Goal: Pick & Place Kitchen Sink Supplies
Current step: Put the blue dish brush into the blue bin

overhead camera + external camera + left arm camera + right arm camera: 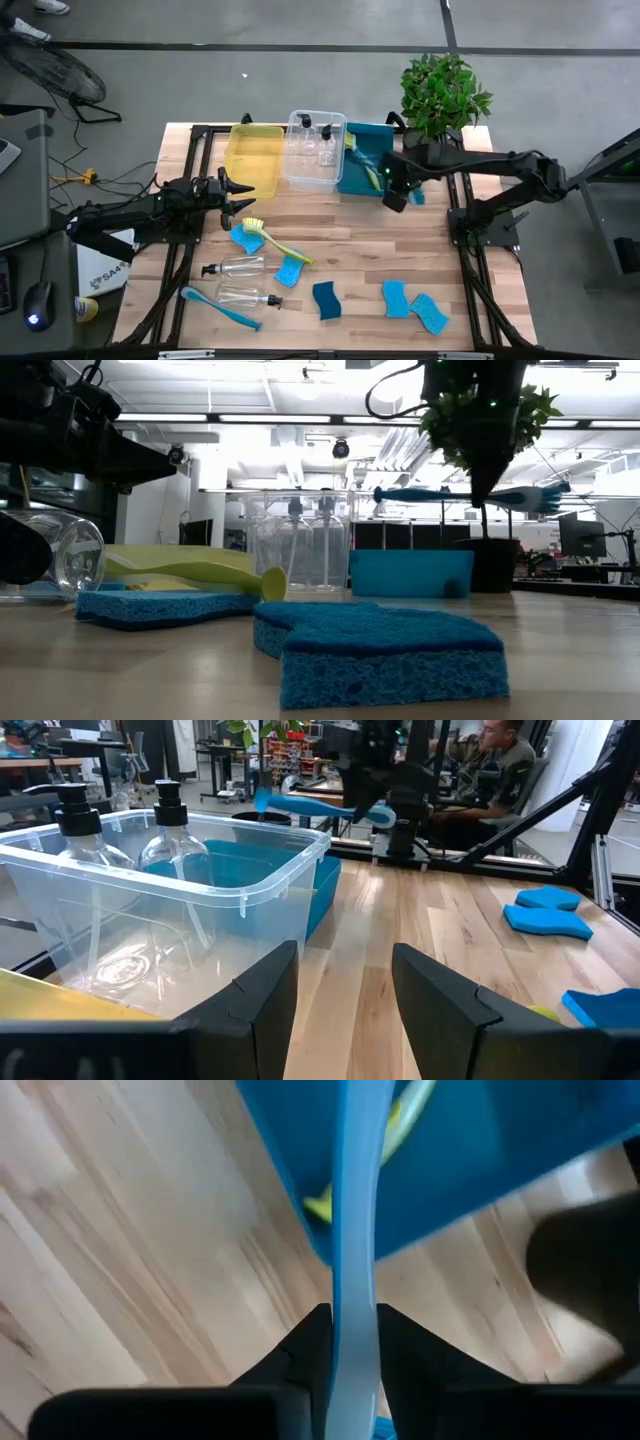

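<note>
High view: right gripper (393, 192) above the near edge of the teal bin (362, 172), pinching a blue dish brush (414, 193) mostly hidden under the arm, long axis hard to read here. Left gripper (243, 194) just in front of the yellow bin (254, 157), fingers spread, holding nothing. Clear bin (315, 152) between the yellow and teal ones, bottles inside. On the table, a yellow-green dish brush (272, 238) lying diagonally, head toward the left arm, handle toward the table's middle; a second blue brush (218, 307) at the near left edge; two clear bottles (237, 281) lying on their sides; blue sponges (412, 306) scattered along the near edge.

Low view: held brush hanging level in the air above the teal bin, long axis crosswise, bristle head (552, 497) at one end. Sponge (385, 650) large in the foreground.

Left wrist view: spread fingers (262, 995) facing the clear bin, two pump bottles (170, 838) upright inside; held brush level beyond.

Right wrist view: pale blue handle (356, 1230) clamped between the fingers (308, 1350), running straight away over the teal bin, a yellow-green brush inside
</note>
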You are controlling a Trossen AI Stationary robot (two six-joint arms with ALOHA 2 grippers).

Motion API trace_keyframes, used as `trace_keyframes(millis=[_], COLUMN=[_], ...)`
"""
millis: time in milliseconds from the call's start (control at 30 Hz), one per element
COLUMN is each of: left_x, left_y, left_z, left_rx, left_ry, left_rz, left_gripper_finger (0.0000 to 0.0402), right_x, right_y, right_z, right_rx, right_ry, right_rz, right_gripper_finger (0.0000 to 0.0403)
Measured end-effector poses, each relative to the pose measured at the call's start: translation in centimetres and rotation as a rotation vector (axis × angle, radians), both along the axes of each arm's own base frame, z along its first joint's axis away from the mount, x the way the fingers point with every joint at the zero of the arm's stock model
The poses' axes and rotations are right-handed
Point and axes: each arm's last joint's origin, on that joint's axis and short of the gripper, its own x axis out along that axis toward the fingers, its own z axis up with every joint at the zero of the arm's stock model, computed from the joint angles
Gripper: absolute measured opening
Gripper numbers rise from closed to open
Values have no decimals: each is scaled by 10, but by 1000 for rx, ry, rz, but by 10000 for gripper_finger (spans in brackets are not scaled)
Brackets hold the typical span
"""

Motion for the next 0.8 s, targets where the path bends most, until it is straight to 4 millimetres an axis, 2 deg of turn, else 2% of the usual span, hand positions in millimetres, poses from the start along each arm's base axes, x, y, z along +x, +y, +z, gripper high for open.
trace_keyframes(millis=[233, 400, 600, 800], left_x=[0, 0, 0, 0], left_y=[0, 0, 0, 0], left_z=[0, 0, 0, 0], left_rx=[0, 0, 0, 0], left_ry=[0, 0, 0, 0], left_rz=[0, 0, 0, 0], left_gripper_finger=[160, 160, 160, 160], right_x=[2, 1, -1, 1], right_y=[-31, -51, -66, -77], right_z=[3, 6, 8, 13], right_rx=[-6, -14, 54, 17], right_ry=[-126, -214, -311, -393], right_rz=[-31, -113, -159, -191], right_gripper_finger=[53, 71, 73, 54])
